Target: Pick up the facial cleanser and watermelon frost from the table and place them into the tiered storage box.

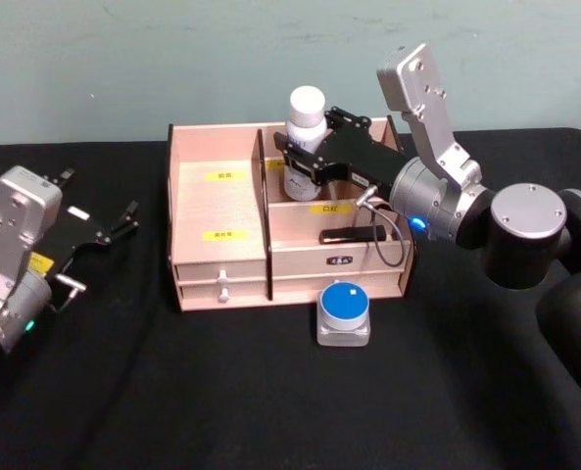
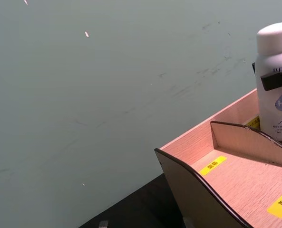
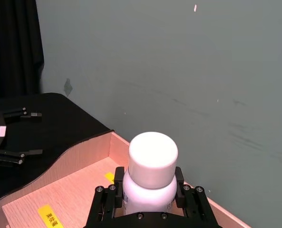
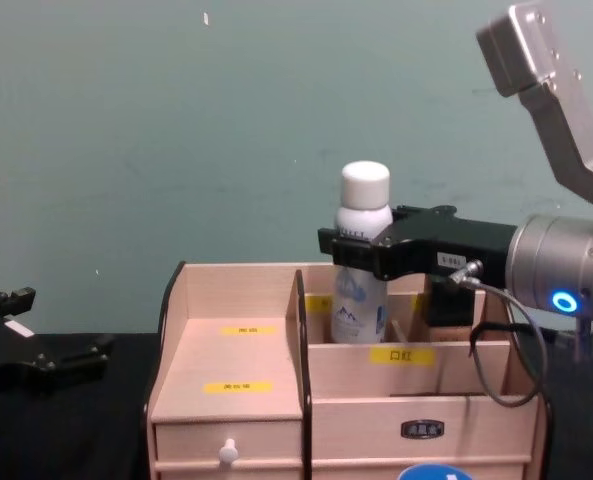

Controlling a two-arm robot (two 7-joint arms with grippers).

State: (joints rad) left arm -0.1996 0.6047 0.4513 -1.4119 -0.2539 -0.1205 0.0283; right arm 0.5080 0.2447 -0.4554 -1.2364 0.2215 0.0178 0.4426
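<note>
Our right gripper (image 1: 305, 157) pinches the facial cleanser (image 1: 306, 113) upright in the tiered storage box's (image 1: 217, 211) rear compartment (the placing step, we judge). Next we should release it, lift clear, then reach for the watermelon frost (image 1: 344, 311) on the table (image 1: 172, 392) at the box's 6 o'clock. The left gripper (image 1: 114, 230) sits spread at 9 o'clock.

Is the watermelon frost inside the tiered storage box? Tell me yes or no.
No: the watermelon frost sits on the black table just in front of the tiered storage box, outside every compartment.

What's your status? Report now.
Right gripper shut on facial cleanser in tiered storage box, back compartment. Left gripper open, idle. Watermelon frost on table before box.
</note>
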